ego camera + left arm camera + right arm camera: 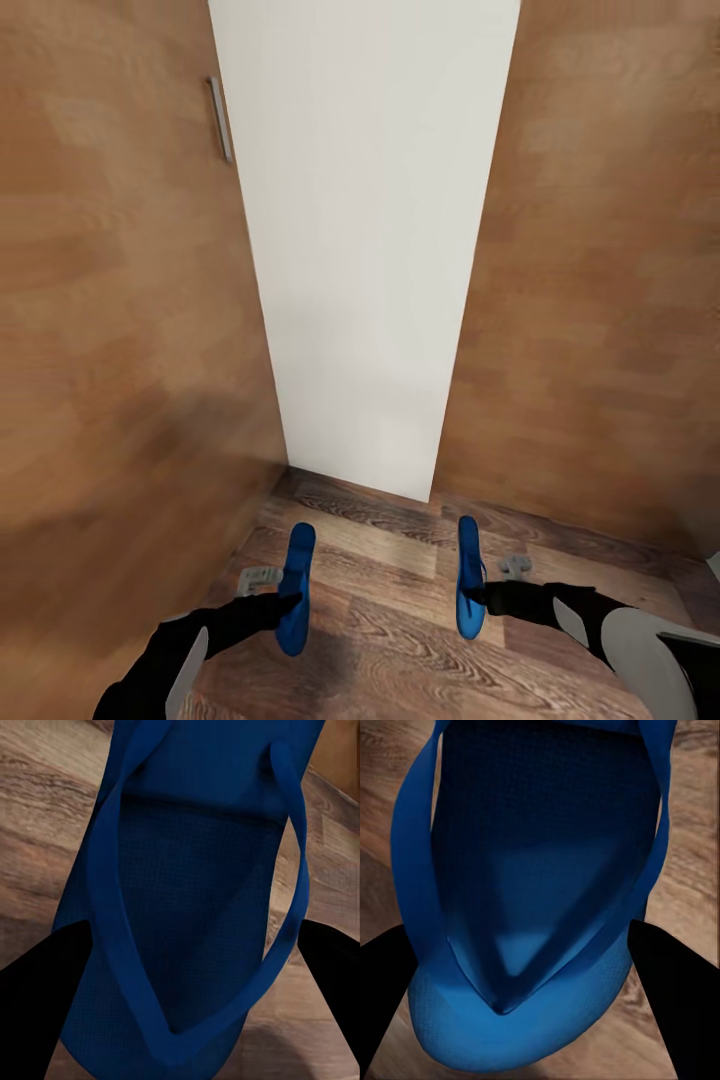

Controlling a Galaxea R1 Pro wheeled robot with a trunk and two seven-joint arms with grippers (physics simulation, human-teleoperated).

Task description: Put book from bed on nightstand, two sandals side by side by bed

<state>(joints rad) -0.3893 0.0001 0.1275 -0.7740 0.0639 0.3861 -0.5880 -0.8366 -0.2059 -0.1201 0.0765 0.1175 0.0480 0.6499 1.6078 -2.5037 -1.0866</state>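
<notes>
Left hand (pixel 283 600) and right hand (pixel 478 597) each clamped on a blue sandal (pixel 297 588) (pixel 468 590), edge-on above the floor (pixel 390 610); probably light, flexible foam, best gripped across the sole.

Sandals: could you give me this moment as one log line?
left end effector: holds left sandal | right end effector: holds right sandal | ahead: white strip, wood floor

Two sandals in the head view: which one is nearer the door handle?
The sandal in the left claw. The grey handle sits on the wood panel at the view's left, above that sandal; the right claw's sandal is across the white strip.
</notes>
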